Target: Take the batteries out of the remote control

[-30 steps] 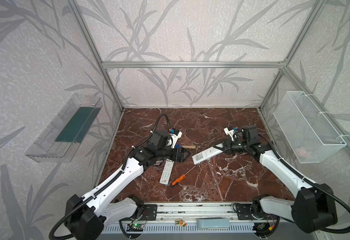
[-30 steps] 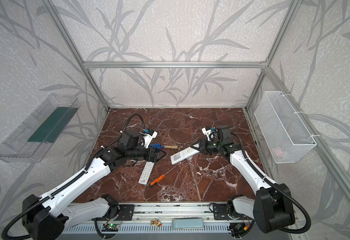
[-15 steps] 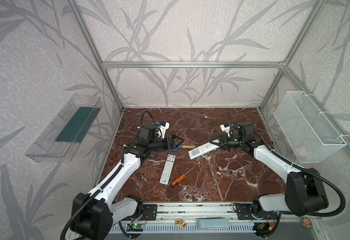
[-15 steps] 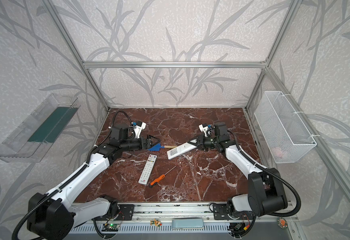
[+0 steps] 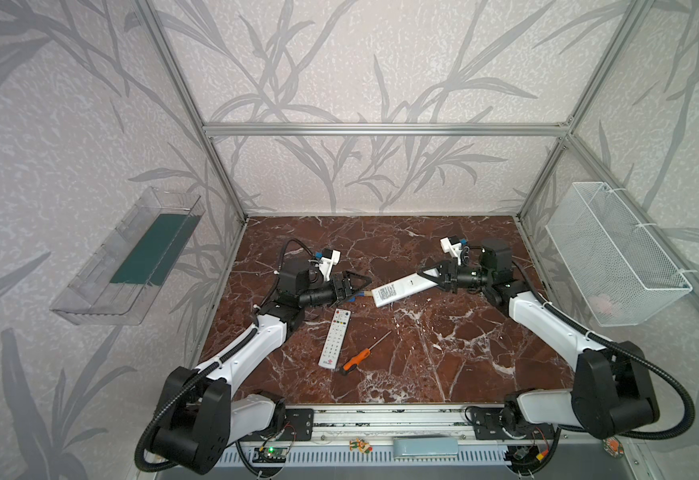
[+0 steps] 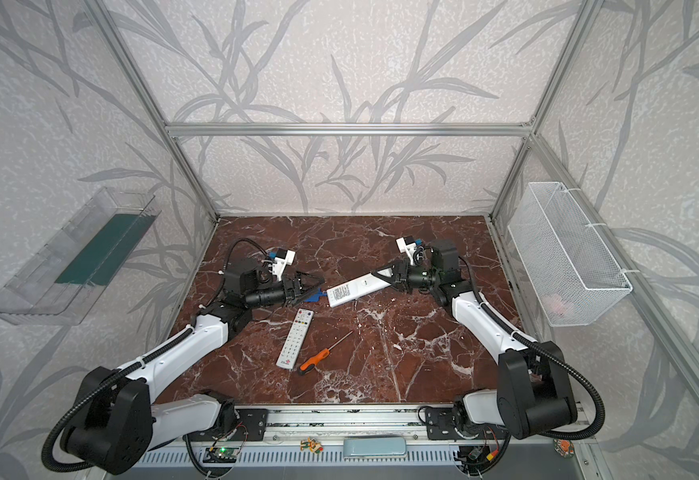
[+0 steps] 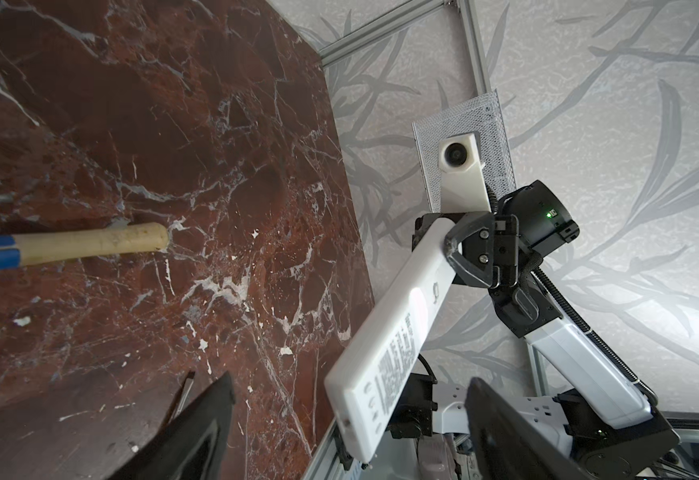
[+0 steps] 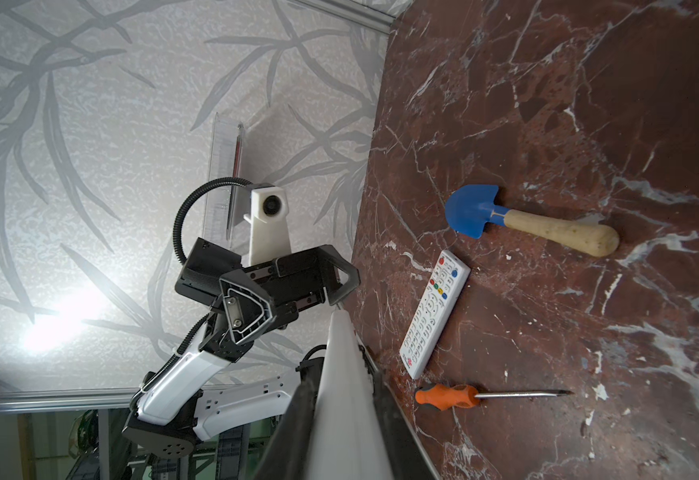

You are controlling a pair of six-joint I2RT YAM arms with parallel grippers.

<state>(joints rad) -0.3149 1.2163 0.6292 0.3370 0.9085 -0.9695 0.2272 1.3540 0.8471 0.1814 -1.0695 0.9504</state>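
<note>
Two-arm stage of unloading the batteries, as seen from above the rig. The right gripper (image 5: 427,276) has its jaws clamped on one end of the held remote (image 5: 406,289), which is raised off the marble table (image 5: 443,353) with its printed back turned upward. The left gripper (image 5: 362,284) faces the remote's free end from just beside it, jaws apart and empty. No battery can be seen in any view. They are judged to be inside the held remote, behind a back cover that looks shut. The step in hand appears to be passing the remote to the left gripper. The next move calls for the left jaws to close in on the free end and take hold of the remote, while the right grip opens and lets it go. Below the free end of the held remote lies a blue trowel (image 8: 522,222). Toward the front rail from that end lie a second remote (image 5: 334,338), buttons up, and an orange screwdriver (image 5: 360,357). The table beneath the gripped end is bare. The wire basket (image 5: 613,257) hangs well apart from the held remote, behind the right arm.
</note>
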